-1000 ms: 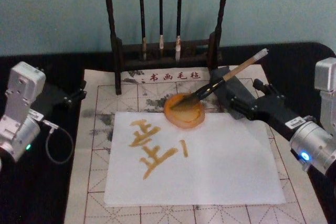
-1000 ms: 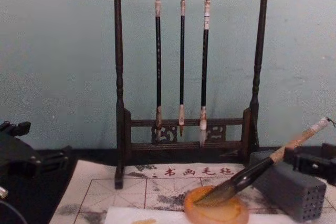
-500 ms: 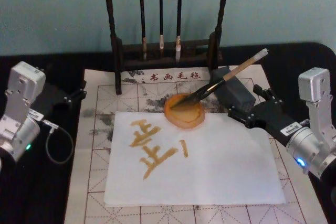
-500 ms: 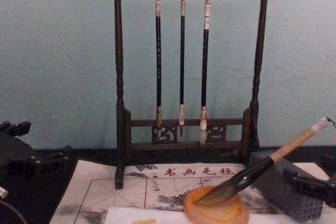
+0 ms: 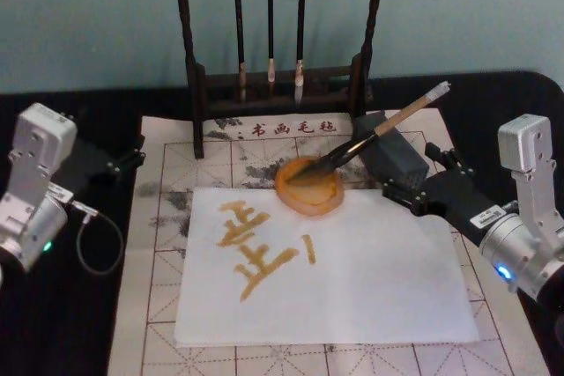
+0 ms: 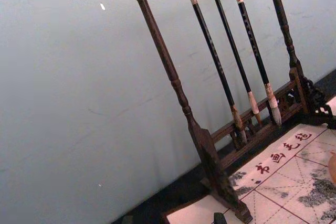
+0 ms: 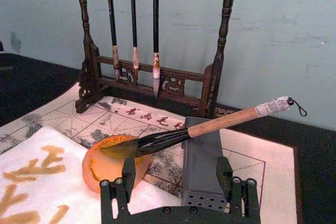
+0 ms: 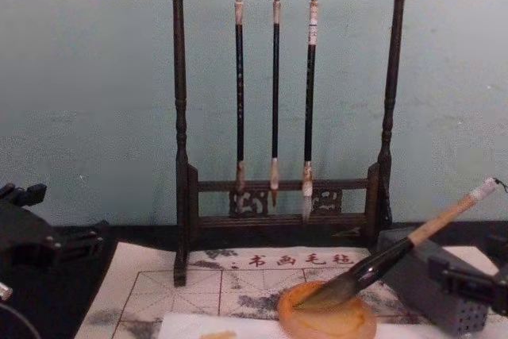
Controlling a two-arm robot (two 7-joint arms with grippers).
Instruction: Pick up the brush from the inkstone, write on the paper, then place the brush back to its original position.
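While brush [image 7: 210,127] rests in inkstone [image 7: 107,163] | right gripper [image 7: 176,179] spread, empty | left gripper [image 5: 132,158] unclear

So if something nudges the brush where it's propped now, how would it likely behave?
The brush leans tuft-down in the inkstone, its round handle resting on the grey block, so a sideways nudge would probably roll it off. The handle looks stiff and light; the wet tuft likely flexes and smears.

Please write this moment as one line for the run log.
brush: bristles in inkstone, handle on grey block | paper: strokes written | right gripper: open, empty | left gripper: idle at left
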